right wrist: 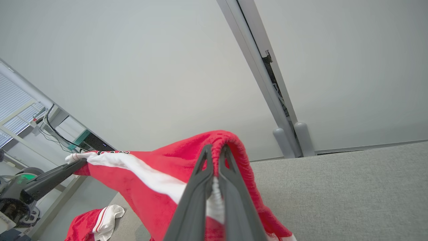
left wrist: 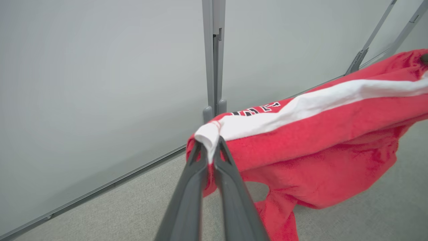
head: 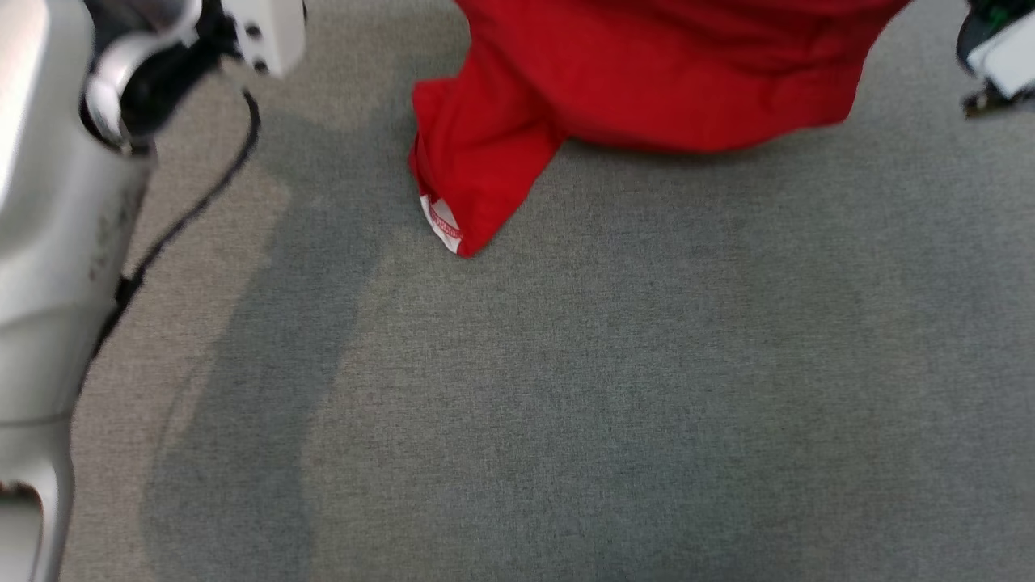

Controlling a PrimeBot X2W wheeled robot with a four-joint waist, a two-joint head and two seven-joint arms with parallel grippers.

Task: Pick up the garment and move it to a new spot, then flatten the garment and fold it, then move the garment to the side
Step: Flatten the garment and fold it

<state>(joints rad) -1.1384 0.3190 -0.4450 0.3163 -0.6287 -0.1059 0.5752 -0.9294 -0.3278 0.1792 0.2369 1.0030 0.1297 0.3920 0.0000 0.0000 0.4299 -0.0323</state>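
While the garment [head: 647, 73] hangs across the top of the head view, I judge I'm in the first step: it is picked up but not yet set down at a new spot. One red end droops, and its white-trimmed tip touches the grey surface [head: 647, 404]. The rest is lifted clear. My pale left forearm [head: 48, 202] stands at the left edge.

From the left wrist view, the left hand [left wrist: 209, 147] is closed tight on a white corner of the garment [left wrist: 317, 150], where the white stripe begins. The cloth runs off to the right and sags below the fingers toward the surface.

From the right wrist view, the right hand [right wrist: 215, 150] is clamped on the gathered red edge, with white cloth pinched lower between its fingers. From there the garment [right wrist: 140, 180] stretches across to the left hand [right wrist: 78, 162] at its far corner, so it spans both hands.

Next, I'd say, both hands must travel together at even spacing. They then lower so the trailing end lands first and the cloth lays out flat, with neither grip slipping.
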